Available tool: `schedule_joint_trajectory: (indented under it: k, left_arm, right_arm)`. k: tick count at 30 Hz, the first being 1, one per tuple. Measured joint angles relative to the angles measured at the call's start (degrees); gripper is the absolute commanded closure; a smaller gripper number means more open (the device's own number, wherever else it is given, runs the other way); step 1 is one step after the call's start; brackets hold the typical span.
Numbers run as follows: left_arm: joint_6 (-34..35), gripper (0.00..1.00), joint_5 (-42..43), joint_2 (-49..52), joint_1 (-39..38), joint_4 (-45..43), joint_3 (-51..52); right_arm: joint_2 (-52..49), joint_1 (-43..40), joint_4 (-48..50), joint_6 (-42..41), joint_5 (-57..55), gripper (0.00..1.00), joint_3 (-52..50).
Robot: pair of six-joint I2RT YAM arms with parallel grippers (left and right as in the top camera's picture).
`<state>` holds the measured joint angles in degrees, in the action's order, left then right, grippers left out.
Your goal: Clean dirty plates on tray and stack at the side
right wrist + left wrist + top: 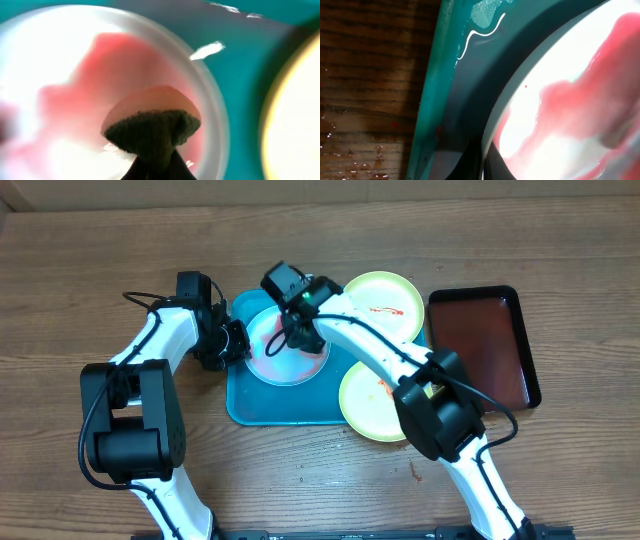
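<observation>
The light blue plate [268, 352] with a white centre lies on the turquoise tray [245, 408], smeared with red sauce. My left gripper [234, 342] is shut on its left rim; the left wrist view shows the dark fingers [481, 162] pinching the rim of the plate [560, 75]. My right gripper [296, 330] is shut on a sponge [152, 120], green scouring side towards the camera, held down on the plate [50, 60]. One yellow-green plate [385, 298] with a red smear overhangs the tray's far right corner. The other [372, 402] overhangs its right edge.
A dark brown-red tray [485, 345] lies to the right of the plates. The wood beside the turquoise tray's left rim [427, 100] has wet drops [350, 165]. Small red spots [415, 472] mark the table in front of the tray.
</observation>
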<state>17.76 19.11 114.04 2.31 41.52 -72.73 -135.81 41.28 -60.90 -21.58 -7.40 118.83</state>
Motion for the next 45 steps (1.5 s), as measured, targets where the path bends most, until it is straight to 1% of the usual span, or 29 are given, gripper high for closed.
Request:
schedule_joint_trajectory:
  k: [2,5,11,14,15,19,23,26,30,37,41,45]
  left_arm:
    - [-0.22,0.96,-0.02,-0.04,0.0,0.31,-0.04]
    - [-1.25,0.96,-1.07,-0.7,0.0,1.66,-0.04]
    - [-2.23,0.96,-5.29,-5.03,0.09,4.55,0.63]
    - [-2.91,0.96,-7.5,-9.68,0.04,5.25,0.7]
    - [-3.02,0.96,-8.09,-11.5,-0.04,5.2,0.7]
    - [-3.19,0.96,-10.05,-17.33,-1.51,5.18,0.7]
    - [-3.19,0.96,-14.23,-21.64,-5.4,5.22,0.7]
    - [-2.91,0.96,-19.17,-24.2,-8.76,6.01,0.7]
    - [-0.96,0.96,-28.72,-27.39,-13.05,8.76,0.7]
    - [4.7,0.96,-50.47,-29.18,-22.16,14.05,0.7]
    - [8.59,0.96,-61.2,-29.18,-27.26,17.25,0.7]
    - [12.26,0.96,-70.84,-29.18,-32.02,17.88,0.7]
  right_arm:
    - [1.2,-0.04,-1.99,1.27,4.92,0.96,2.47]
    - [5.62,-0.02,-5.68,2.49,10.23,0.96,4.61]
    - [17.53,-1.38,-13.86,4.44,13.38,0.96,6.32]
    - [21.68,-4.13,-17.86,4.85,13.4,0.96,6.69]
    - [22.88,-6.23,-19.21,5.05,13.42,0.96,6.82]
    - [23.45,-12.13,-22.12,5.16,13.33,0.96,6.86]
    - [23.23,-17.94,-24.17,5.11,13.42,0.96,6.86]
    - [23.23,-20.76,-24.68,5.7,14.05,0.96,6.86]
    - [23.23,-22.05,-25.38,6.91,15.23,0.96,6.86]
    - [23.23,-22.53,-26.16,7.96,16.17,0.96,6.86]
    - [23.23,-23.28,-27.15,8.13,16.2,0.96,6.86]
    - [23.23,-23.87,-27.8,8.15,16.15,0.96,6.84]
